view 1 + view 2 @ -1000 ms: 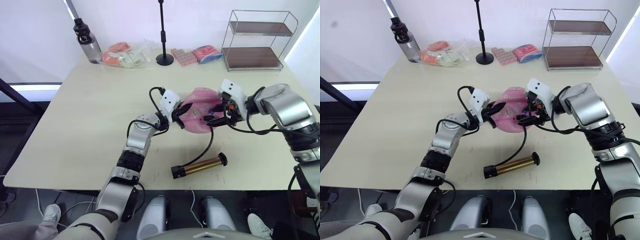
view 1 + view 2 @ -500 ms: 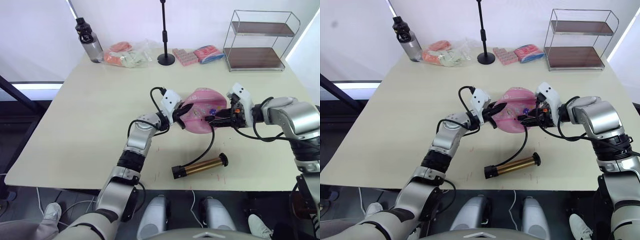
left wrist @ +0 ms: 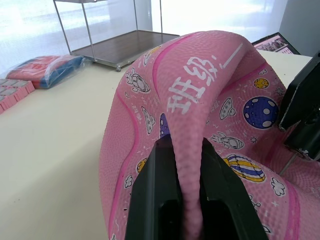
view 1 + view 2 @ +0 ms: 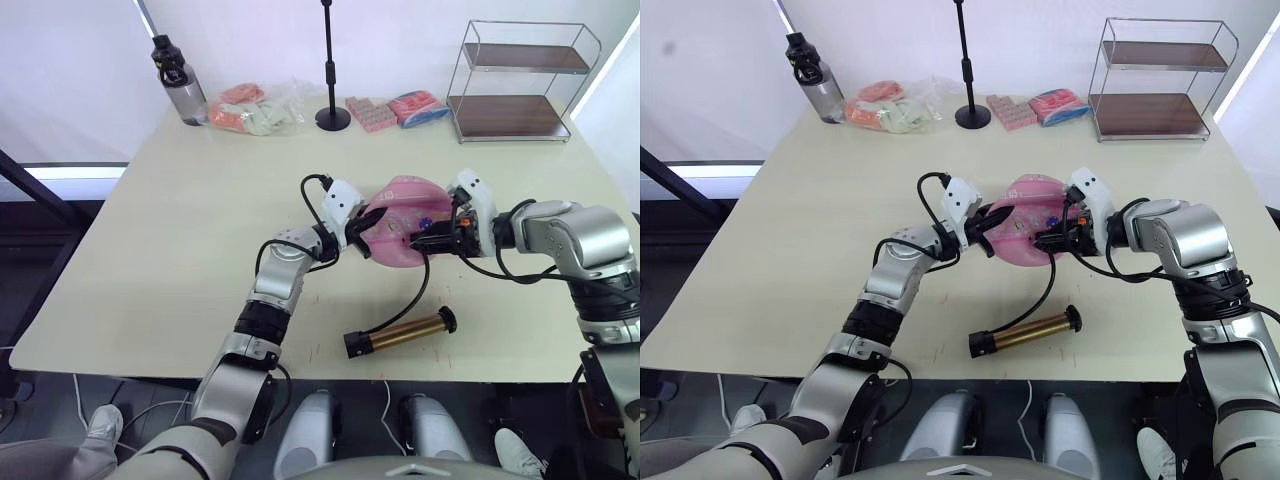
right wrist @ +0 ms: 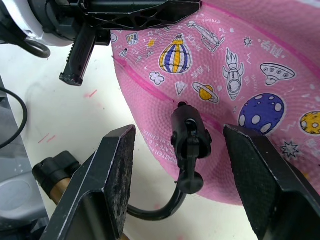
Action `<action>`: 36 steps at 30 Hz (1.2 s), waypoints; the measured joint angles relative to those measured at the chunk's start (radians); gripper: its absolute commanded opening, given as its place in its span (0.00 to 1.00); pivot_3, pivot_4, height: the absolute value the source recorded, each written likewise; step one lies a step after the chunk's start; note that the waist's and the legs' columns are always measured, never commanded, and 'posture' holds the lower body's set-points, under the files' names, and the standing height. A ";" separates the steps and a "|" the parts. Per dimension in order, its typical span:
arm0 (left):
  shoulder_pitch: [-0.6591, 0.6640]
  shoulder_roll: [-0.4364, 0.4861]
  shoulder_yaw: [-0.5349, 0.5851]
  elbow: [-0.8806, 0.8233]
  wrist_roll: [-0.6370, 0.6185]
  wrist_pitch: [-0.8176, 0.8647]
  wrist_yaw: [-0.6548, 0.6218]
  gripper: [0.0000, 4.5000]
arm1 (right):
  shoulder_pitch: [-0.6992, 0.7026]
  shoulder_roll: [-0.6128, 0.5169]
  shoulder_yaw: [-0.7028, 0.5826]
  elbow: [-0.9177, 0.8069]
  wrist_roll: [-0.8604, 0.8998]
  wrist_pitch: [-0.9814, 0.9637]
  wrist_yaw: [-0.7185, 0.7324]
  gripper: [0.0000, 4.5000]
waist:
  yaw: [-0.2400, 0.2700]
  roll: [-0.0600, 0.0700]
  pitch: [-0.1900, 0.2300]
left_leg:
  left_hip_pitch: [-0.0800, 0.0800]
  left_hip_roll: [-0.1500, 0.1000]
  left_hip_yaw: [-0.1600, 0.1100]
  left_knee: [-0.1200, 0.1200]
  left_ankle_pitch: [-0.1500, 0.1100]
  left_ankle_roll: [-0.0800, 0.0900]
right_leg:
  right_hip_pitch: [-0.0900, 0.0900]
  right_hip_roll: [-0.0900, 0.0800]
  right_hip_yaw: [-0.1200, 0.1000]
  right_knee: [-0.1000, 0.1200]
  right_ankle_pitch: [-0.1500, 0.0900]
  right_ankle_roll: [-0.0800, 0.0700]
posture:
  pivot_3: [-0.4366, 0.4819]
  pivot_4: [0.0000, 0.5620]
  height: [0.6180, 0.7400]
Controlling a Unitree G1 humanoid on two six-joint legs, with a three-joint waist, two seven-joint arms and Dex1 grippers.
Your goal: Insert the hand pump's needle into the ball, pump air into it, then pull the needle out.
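Pinching a fold of the flattish ball [image 4: 403, 232] mid-worktop [image 4: 180, 250], the left pincer [image 3: 182, 200] is clenched on it, while the right pincer [image 5: 182, 175] straddles, released, the hose tip at the ball, with the pump [image 4: 400, 332] lying near the ball.

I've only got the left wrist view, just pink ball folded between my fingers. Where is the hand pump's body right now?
Observer: The hand pump lies on its side on the table, nearer the robot than the ball, with no gripper on it.
Operator: And the hose end?
Observer: The hose curves up to a black needle fitting whose tip meets the ball's surface; how deep it sits cannot be told.
Operator: Is the right gripper holding that fitting?
Observer: No, the right gripper is open, a finger on either side of the fitting without touching it.
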 measured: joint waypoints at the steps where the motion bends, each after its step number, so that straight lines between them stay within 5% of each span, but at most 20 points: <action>1: 0.000 0.000 0.000 0.000 0.000 0.000 0.000 0.00 | 0.000 0.000 0.000 0.004 0.002 0.000 -0.001 0.65 | 0.000 0.000 0.000 | 0.000 0.000 0.000 0.000 0.000 0.000 | 0.000 0.000 0.000 0.000 0.000 0.000 | 0.48 0.27 1.00; 12: 0.000 0.002 0.000 0.000 -0.002 0.000 0.001 0.00 | -0.001 0.008 0.000 0.029 0.010 -0.013 -0.009 0.65 | -0.001 0.000 0.000 | 0.000 0.000 0.000 0.000 0.000 0.000 | 0.000 0.000 0.000 0.000 0.000 0.000 | 0.48 0.27 1.00; 18: 0.000 0.003 0.000 0.001 -0.002 -0.001 0.001 0.00 | -0.002 0.009 0.003 0.044 0.011 -0.016 -0.012 0.07 | -0.001 0.000 0.000 | 0.000 0.000 0.000 0.000 0.000 0.000 | 0.000 0.000 0.000 0.001 0.000 0.000 | 0.48 0.27 1.00; 28: 0.000 0.004 0.001 0.003 -0.002 -0.001 0.003 0.00 | -0.002 0.004 0.024 0.041 -0.003 -0.052 -0.002 0.07 | -0.002 0.000 0.000 | 0.000 0.000 0.000 0.000 0.000 0.000 | 0.000 0.000 0.000 0.001 0.000 0.000 | 0.48 0.27 1.00; 36: 0.005 0.005 0.000 -0.002 -0.004 0.001 0.002 0.00 | -0.097 -0.095 0.227 -0.061 -0.117 -0.116 0.043 0.07 | -0.002 0.000 0.000 | 0.001 0.000 0.000 0.001 0.000 0.000 | 0.000 0.000 0.000 0.002 0.000 0.000 | 0.48 0.27 1.00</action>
